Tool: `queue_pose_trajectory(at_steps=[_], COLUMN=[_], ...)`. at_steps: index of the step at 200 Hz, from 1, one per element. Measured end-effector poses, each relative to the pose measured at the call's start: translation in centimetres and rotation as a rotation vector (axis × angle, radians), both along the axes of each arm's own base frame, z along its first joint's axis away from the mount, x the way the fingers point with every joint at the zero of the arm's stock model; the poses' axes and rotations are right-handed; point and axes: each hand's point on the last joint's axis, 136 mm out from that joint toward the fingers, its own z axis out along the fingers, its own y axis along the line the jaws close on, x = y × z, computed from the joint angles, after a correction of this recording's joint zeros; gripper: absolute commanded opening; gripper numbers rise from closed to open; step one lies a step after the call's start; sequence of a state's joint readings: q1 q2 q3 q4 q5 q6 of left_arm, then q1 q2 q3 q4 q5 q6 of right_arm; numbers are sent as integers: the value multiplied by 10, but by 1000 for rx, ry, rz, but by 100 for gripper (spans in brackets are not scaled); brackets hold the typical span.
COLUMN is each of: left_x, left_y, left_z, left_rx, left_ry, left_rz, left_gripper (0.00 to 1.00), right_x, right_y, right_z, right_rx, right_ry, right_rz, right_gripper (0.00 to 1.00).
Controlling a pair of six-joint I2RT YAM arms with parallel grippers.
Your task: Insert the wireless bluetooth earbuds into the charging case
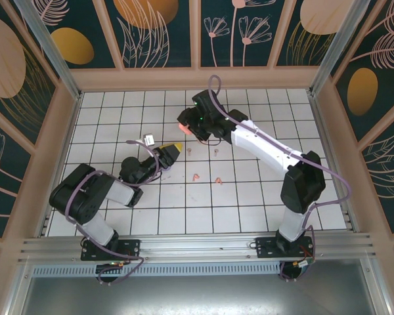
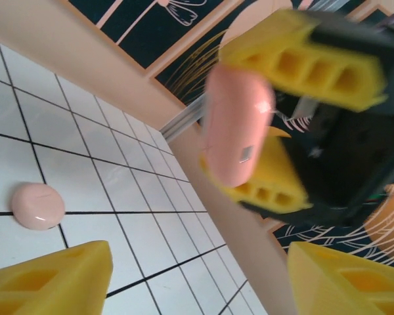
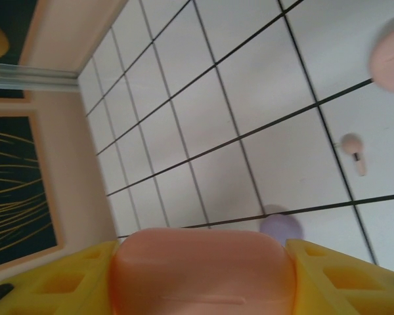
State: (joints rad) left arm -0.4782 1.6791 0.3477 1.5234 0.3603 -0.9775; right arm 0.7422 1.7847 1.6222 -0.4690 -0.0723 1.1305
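My right gripper [image 1: 186, 125] is held above the far middle of the floor, shut on a coral-orange charging case [image 3: 202, 272] that sits closed between its yellow fingers. The left wrist view shows that same case [image 2: 236, 131] from the side. My left gripper [image 1: 173, 152] is raised and just in front of it, open, with nothing between its fingers [image 2: 52, 279]. Two pale earbuds [image 1: 188, 149] [image 1: 216, 149] and two coral earbuds [image 1: 196, 176] [image 1: 218, 180] lie loose on the tiles. One pale pink earbud [image 3: 353, 151] lies under the right wrist.
A pale pink case [image 2: 37, 206] and a lilac case [image 3: 281, 226] rest on the white tiled floor. A small pale box is part of my left gripper. Peach walls [image 1: 197, 77] enclose the floor at the back and sides.
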Motion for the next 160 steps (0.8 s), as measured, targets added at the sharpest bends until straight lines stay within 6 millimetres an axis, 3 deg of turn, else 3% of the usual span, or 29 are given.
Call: queue_pose_trajectory(at_steps=[38, 94, 122, 160], left_x=[10, 13, 15, 15], left_y=[-5, -6, -6, -5], left_z=[-19, -8, 8, 53], left_rx=[-23, -47, -58, -89], left_ry=[73, 46, -1, -134], left_rz=[-1, 9, 17, 23], left_gripper=[59, 66, 68, 69], right_x=[-3, -2, -3, -4], right_y=[7, 6, 5, 7], right_z=[6, 5, 4, 4], right_rx=[21, 13, 7, 7], right_ry=[-4, -7, -5, -4], right_rz=[1, -19, -21, -16], right_gripper=[48, 48, 47, 47])
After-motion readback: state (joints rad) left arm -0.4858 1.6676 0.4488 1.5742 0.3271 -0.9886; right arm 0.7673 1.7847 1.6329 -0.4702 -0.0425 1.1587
